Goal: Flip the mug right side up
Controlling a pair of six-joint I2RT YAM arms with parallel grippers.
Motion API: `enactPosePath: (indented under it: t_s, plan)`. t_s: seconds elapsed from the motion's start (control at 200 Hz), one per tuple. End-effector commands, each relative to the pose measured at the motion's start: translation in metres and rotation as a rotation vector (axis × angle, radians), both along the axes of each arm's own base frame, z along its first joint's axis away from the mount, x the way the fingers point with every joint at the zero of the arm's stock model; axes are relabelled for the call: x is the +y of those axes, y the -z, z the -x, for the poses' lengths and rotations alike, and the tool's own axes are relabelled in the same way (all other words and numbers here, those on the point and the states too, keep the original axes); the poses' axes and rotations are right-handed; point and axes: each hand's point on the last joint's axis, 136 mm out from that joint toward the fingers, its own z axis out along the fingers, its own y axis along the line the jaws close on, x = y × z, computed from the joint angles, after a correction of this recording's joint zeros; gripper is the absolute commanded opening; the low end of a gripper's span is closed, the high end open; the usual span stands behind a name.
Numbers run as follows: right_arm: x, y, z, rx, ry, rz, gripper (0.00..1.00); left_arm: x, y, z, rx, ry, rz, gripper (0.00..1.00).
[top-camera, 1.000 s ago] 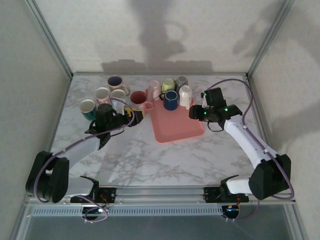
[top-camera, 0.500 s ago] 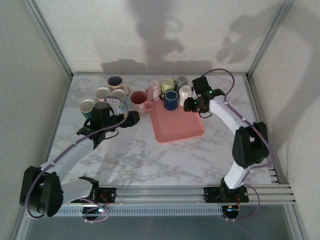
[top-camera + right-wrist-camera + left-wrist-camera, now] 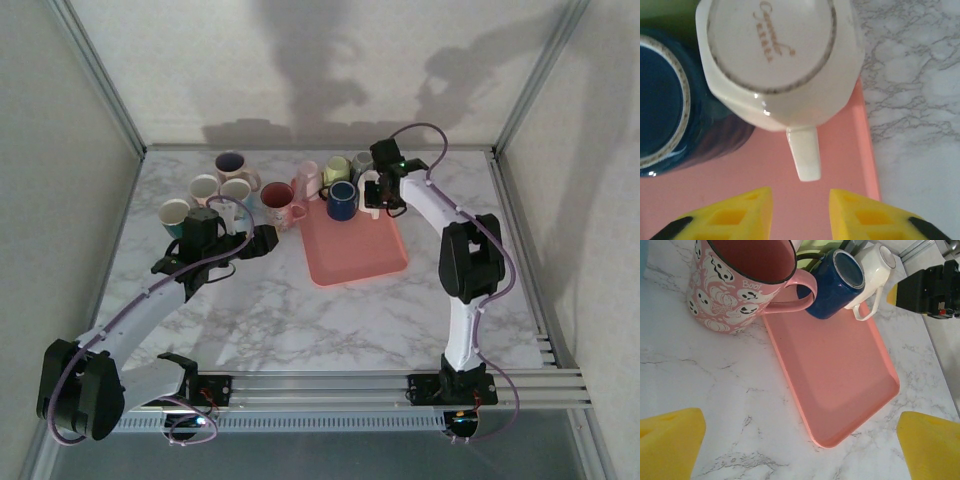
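Note:
A white mug (image 3: 770, 50) stands upside down at the back right of the pink tray (image 3: 715, 185), its stamped base up and its handle (image 3: 805, 152) pointing at my right gripper (image 3: 801, 215). That gripper is open, its yellow fingertips (image 3: 735, 215) just short of the handle with nothing between them. From above, the right gripper (image 3: 385, 195) hovers over the white mug (image 3: 371, 183). My left gripper (image 3: 800, 450) is wide open over bare marble beside the tray's near left corner (image 3: 830, 440).
A dark blue mug (image 3: 670, 100) touches the white one on its left, base ring up. A pink ghost-print mug (image 3: 740, 285) stands upright just off the tray. Several more mugs (image 3: 204, 188) cluster at back left, and others (image 3: 337, 168) on the back part of the tray.
The right arm swung from the tray's right side to the back, over the white mug, and its jaws narrowed. The left gripper opened wide and drew back slightly from the ghost mug.

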Motion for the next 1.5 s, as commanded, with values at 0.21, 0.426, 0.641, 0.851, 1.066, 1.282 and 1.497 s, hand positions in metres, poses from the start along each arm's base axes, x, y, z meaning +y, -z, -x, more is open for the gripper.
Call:
enactPosePath:
  t_s: [0.21,0.426,0.641,0.851,1.066,1.282,1.497]
  plan:
    - [-0.009,0.016,-0.011,0.039,0.002,0.071,0.35,-0.001,0.000,0.001,-0.003,0.003,0.032,0.96]
    - [-0.011,0.027,-0.018,0.054,0.009,0.075,0.33,-0.003,0.004,-0.005,0.016,-0.008,0.045,0.94]
    - [-0.010,0.036,-0.022,0.049,0.000,0.077,0.32,-0.006,0.000,-0.009,0.006,-0.003,0.067,0.93]
    - [-0.005,0.037,-0.030,0.018,-0.023,0.068,0.33,-0.006,0.002,-0.009,0.014,-0.009,0.074,0.93]
    - [0.000,0.037,-0.035,-0.017,-0.060,0.051,0.31,-0.010,0.007,-0.010,0.033,-0.002,0.087,0.92]
    - [0.000,0.039,-0.034,-0.015,-0.073,0.061,0.20,-0.012,0.006,-0.011,0.036,0.003,0.090,0.90]
    - [-0.002,0.030,-0.028,-0.025,-0.090,0.064,0.02,-0.015,0.005,-0.012,0.040,0.000,0.109,0.89]
